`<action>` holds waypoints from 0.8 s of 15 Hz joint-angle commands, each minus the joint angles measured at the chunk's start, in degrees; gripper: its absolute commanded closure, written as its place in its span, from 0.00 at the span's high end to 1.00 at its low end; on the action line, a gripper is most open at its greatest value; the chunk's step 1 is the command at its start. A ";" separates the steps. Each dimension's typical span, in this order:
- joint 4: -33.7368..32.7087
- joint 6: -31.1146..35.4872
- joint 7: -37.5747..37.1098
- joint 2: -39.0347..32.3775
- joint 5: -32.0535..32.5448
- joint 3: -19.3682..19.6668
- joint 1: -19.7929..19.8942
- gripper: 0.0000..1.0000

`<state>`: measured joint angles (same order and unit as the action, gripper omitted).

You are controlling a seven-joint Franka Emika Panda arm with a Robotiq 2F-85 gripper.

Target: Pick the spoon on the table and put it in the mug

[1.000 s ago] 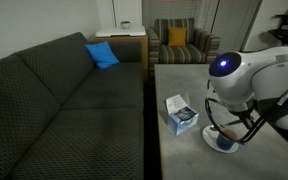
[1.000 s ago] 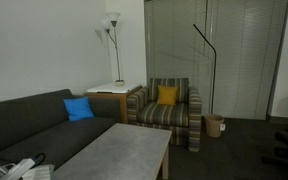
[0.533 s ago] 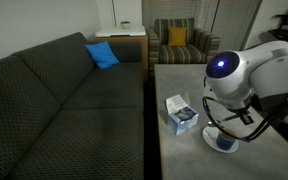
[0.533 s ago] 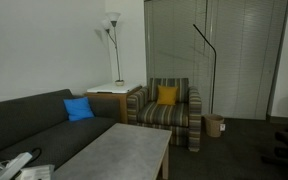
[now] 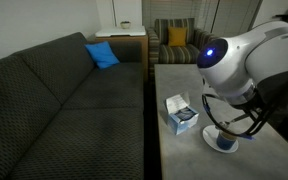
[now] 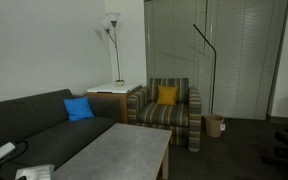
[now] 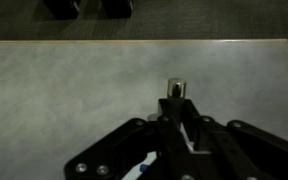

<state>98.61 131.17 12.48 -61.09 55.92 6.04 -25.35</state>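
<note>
White arm (image 5: 249, 60) above grey table (image 5: 179, 85), blue mug (image 5: 224, 139) on saucer (image 5: 211, 144), blue-and-white box (image 5: 180, 114) nearby

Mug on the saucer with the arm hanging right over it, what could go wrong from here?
1. Most of the mug is visible in an exterior view, but the wrist view does not show it, so the tool might come down off-centre and knock it off the saucer.
2. The blue-and-white box stands close beside; a sideways swing could hit it.
</note>
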 commanded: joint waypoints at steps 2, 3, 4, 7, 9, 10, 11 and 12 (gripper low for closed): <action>6.65 -6.29 -1.52 6.15 1.79 -5.07 4.46 0.04; 6.65 -6.67 -1.46 6.10 1.99 -5.73 5.19 0.04; 6.67 -7.14 -1.48 6.15 2.04 -6.25 5.73 0.04; 3.77 -8.39 -3.16 3.34 3.26 -6.31 5.63 0.04; 1.93 -9.83 -4.25 1.62 4.05 -6.41 5.63 0.04; 1.51 -10.30 -4.64 1.13 4.26 -6.57 5.83 0.04; 0.96 -10.46 -4.48 0.61 4.34 -6.80 6.12 0.04; 0.43 -10.53 -4.65 0.11 4.52 -6.89 6.14 0.04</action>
<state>101.46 122.60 8.87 -58.98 58.47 0.69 -20.74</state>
